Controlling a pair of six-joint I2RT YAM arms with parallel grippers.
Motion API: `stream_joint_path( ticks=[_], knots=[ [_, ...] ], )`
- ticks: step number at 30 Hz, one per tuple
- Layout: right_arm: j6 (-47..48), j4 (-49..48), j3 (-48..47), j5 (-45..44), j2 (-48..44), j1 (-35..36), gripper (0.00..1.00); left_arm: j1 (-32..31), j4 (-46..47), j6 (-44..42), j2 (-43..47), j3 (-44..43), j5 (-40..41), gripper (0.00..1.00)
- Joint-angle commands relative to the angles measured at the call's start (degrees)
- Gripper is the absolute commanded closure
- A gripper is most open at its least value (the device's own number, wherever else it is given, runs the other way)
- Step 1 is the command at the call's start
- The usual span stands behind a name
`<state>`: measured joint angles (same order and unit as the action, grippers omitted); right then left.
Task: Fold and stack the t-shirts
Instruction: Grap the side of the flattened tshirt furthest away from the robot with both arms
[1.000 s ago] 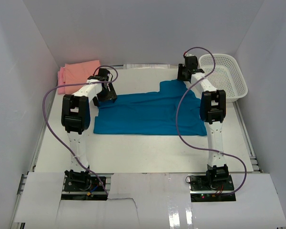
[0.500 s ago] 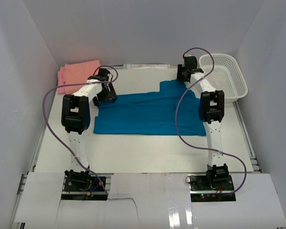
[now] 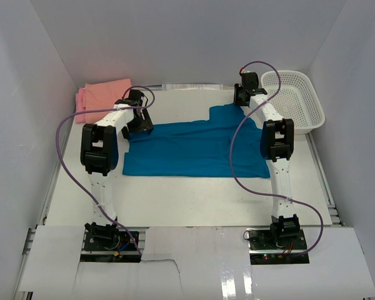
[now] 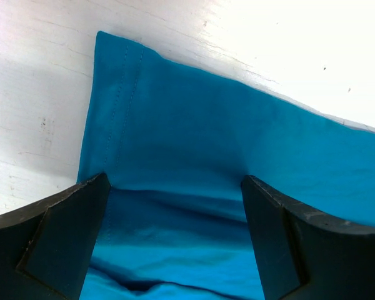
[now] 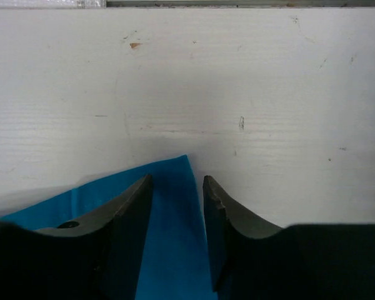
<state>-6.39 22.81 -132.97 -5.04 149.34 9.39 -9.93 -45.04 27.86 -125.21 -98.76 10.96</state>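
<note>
Teal t-shirt (image 3: 194, 149) lies flat mid-tabletop (image 3: 175, 200), long axis left–right in the top view. Left claw (image 4: 175, 187) is fully released, straddling the shirt's upper-left hem corner, cloth right under it. Right claw (image 5: 178, 181) is at the upper-right corner, jaws narrow with the corner tip between them — can't tell if it's pinched. Each arm is nearest its own corner. Folded salmon and pink shirts (image 3: 109, 92) sit upper left.
</note>
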Motion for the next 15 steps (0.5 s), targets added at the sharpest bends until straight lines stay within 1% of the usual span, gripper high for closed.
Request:
stream_joint_path(
  ticks=[1, 3, 5, 7, 8, 9, 11, 12, 15],
  knots=[
    [0.42, 0.39, -2.74, 0.82, 0.60, 0.02, 0.53, 0.09, -0.40, -0.26, 0.14, -1.87, -1.21, 0.02],
    [0.33, 1.01, -3.43, 1.26, 0.86, 0.02, 0.50, 0.27, -0.40, -0.26, 0.14, -1.79, -1.38, 0.02],
    [-0.20, 1.80, -4.14, 1.78, 1.22, 0.02, 0.54, 0.18, -0.40, -0.26, 0.14, -1.79, -1.47, 0.02],
    [-0.02, 2.33, -4.67, 1.88, 1.66, 0.19, 0.64, 0.35, -0.32, -0.35, 0.14, -1.79, -1.56, 0.02],
    [0.15, 2.24, -4.58, 1.70, 1.57, 0.28, 0.65, 0.35, -0.40, -0.35, 0.14, -1.70, -1.56, 0.02],
    [0.15, 2.33, -4.58, 1.61, 1.57, 0.28, 0.74, 0.35, -0.40, -0.35, 0.14, -1.61, -1.47, 0.02],
    [0.15, 2.24, -4.50, 1.61, 1.48, 0.28, 0.88, 0.27, -0.32, -0.43, 0.23, -1.61, -1.47, 0.02],
    [0.15, 2.24, -4.41, 1.61, 1.40, 0.28, 0.92, 0.35, -0.40, -0.43, 0.23, -1.61, -1.56, 0.02],
    [0.24, 2.07, -4.14, 1.87, 1.31, 0.28, 0.92, 0.53, -0.40, -0.43, -0.03, -1.79, -1.73, 0.02]
  ],
)
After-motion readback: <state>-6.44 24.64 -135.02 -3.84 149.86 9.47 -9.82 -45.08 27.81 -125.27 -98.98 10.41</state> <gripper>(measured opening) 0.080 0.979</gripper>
